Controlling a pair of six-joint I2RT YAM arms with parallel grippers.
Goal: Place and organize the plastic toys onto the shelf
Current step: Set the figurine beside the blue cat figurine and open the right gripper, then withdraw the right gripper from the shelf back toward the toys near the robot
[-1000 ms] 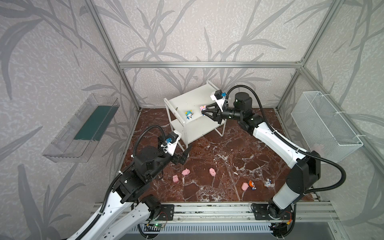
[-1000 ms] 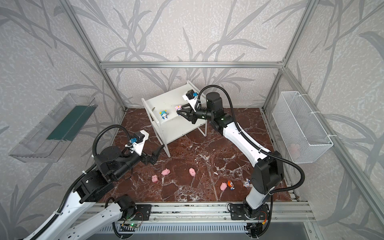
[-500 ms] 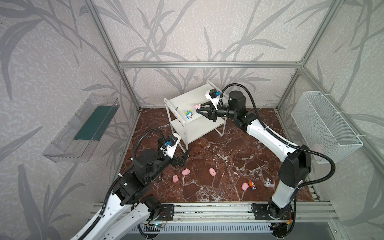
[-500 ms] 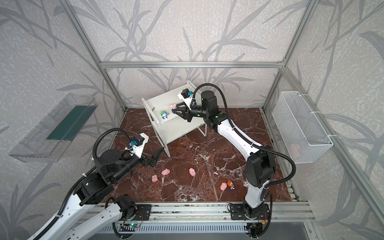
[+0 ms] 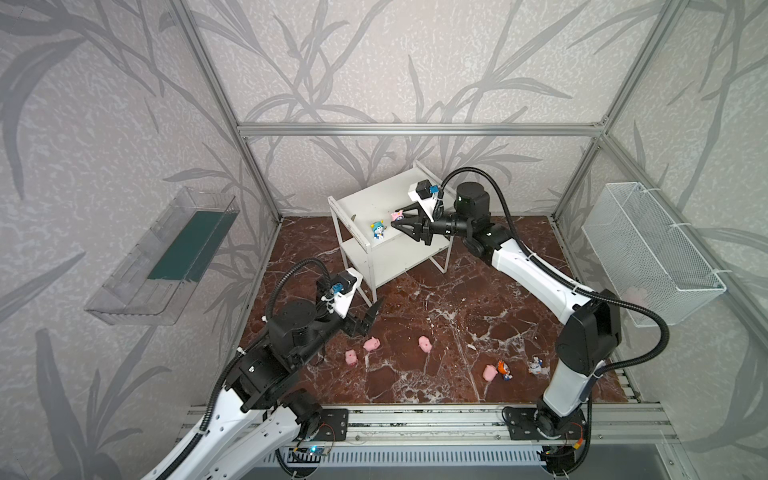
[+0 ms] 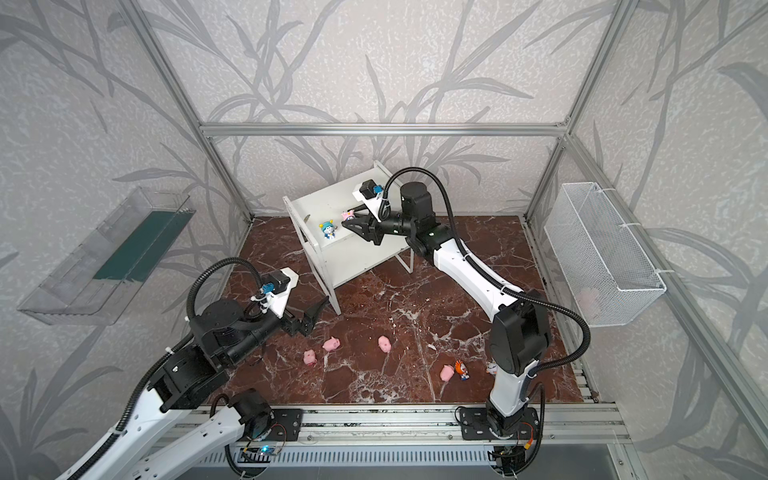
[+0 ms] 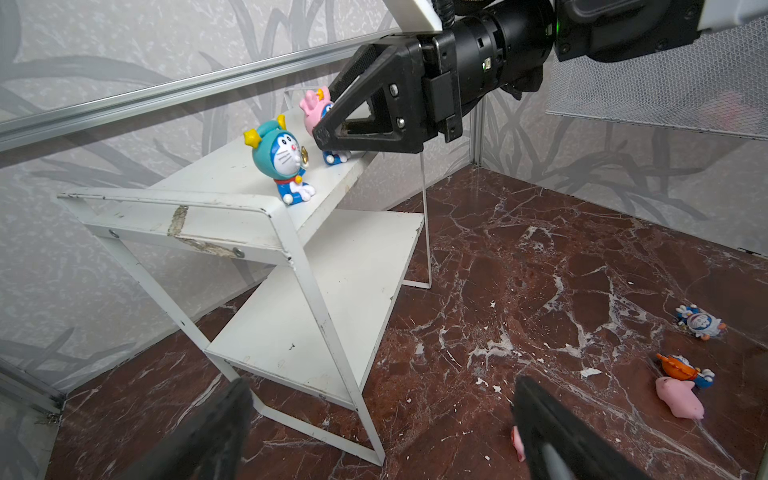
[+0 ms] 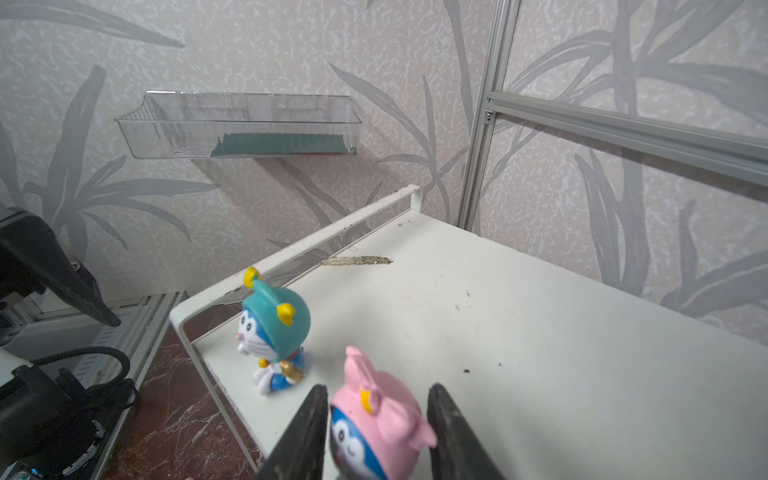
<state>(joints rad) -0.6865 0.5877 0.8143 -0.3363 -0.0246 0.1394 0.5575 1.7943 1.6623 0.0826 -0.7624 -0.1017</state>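
Overhead, in a top view, the pink-hat figure (image 5: 397,216) stands on the shelf (image 5: 365,205), top board, beside the teal-hat figure (image 5: 377,230); pigs (image 5: 371,344) lie on the counter (image 5: 457,299). Left wrist: left jaws gape, empty. Right wrist: right jaws flank the pink-hat figure; whether they grip it, I cannot tell.

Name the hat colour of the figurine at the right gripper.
Pink hat; right wrist view shows it best.
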